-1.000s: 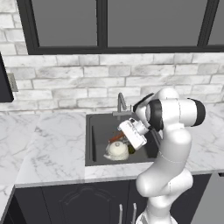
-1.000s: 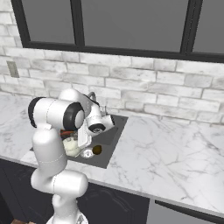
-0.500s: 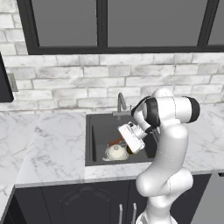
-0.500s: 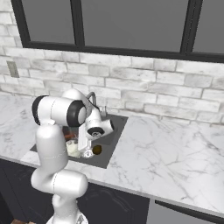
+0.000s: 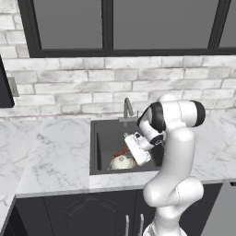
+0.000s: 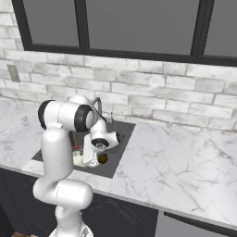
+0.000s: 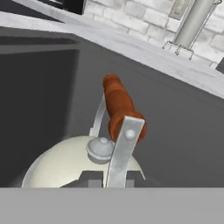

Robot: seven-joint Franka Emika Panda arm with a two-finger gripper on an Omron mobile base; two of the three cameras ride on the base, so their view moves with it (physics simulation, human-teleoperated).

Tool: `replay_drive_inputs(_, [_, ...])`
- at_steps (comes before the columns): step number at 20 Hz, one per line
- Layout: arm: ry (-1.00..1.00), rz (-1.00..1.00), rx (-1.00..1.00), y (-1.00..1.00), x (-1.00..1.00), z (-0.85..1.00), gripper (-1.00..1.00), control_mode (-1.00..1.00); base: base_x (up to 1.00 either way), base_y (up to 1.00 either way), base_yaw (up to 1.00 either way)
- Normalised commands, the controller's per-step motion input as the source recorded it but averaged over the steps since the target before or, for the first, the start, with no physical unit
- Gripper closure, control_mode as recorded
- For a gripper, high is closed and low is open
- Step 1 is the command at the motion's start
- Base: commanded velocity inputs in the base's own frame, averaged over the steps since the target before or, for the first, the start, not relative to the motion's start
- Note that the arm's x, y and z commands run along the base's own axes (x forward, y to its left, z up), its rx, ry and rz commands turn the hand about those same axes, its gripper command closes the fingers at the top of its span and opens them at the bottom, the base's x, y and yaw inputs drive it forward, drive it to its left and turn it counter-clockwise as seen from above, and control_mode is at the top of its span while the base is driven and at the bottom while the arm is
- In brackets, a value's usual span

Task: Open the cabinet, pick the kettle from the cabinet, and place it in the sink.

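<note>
Inside the sink (image 5: 102,146), the kettle (image 5: 122,162) hangs low by its handle (image 7: 120,106), clamped in the closed tool (image 5: 130,153), ready for set-down.

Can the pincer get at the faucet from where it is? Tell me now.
Probably yes. The pincer sits low inside the sink, shut on the kettle. The faucet stands just behind at the basin's back rim, with nothing between, but the kettle would have to be released first.
</note>
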Motion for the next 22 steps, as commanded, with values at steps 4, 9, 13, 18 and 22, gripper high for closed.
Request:
replay_drive_inputs(4, [-0.12, -0.02, -0.01, 0.01, 0.04, -0.22, 1.00, -1.00, 0.00, 0.00, 0.00])
replay_drive_inputs(9, [-0.09, -0.02, -0.03, 0.01, 0.08, -0.17, 1.00, -1.00, 0.00, 0.00, 0.00])
replay_drive_inputs(13, [-0.06, -0.01, -0.05, 0.00, 0.10, -0.16, 1.00, -1.00, 0.00, 0.00, 0.00])
replay_drive_inputs(18, [-0.05, 0.00, -0.06, 0.00, 0.08, -0.16, 1.00, -1.00, 0.00, 0.00, 0.00])
replay_drive_inputs(22, [-0.03, 0.00, -0.07, 0.00, 0.02, -0.20, -1.00, -1.00, 0.00, 0.00, 0.00])
